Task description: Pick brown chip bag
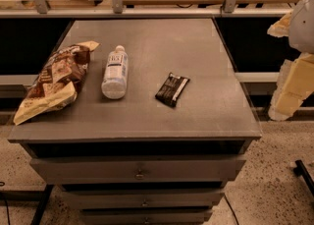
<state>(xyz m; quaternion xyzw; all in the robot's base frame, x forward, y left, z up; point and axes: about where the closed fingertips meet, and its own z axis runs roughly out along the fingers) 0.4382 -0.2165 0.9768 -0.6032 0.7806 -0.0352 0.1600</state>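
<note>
Approach pending: the pale gripper hangs far right, and it is open. Next, it should cross left to the crinkled dark-brown chip bag.

One brown chip bag, one bottle, one black wrapper (three items on one cabinet), plus one gripper at the right edge.
</note>
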